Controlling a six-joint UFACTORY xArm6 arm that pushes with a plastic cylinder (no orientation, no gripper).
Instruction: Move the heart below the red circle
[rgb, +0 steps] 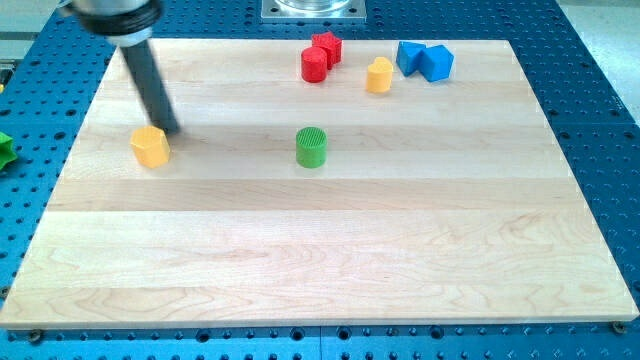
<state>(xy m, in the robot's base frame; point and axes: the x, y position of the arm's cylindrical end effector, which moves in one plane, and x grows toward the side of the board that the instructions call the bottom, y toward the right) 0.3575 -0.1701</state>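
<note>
My tip rests on the board at the view's left, just up and right of a yellow block, very close to it or touching it. That block's shape is a hexagon. The red circle stands near the view's top centre, with a red star touching it at its upper right. A second yellow block, which looks heart-like, stands to the right of the red circle, apart from it. A green circle stands in the middle, well below the red circle.
Two blue blocks sit together at the view's top right. A green piece lies off the board at the view's far left. The wooden board lies on a blue perforated table.
</note>
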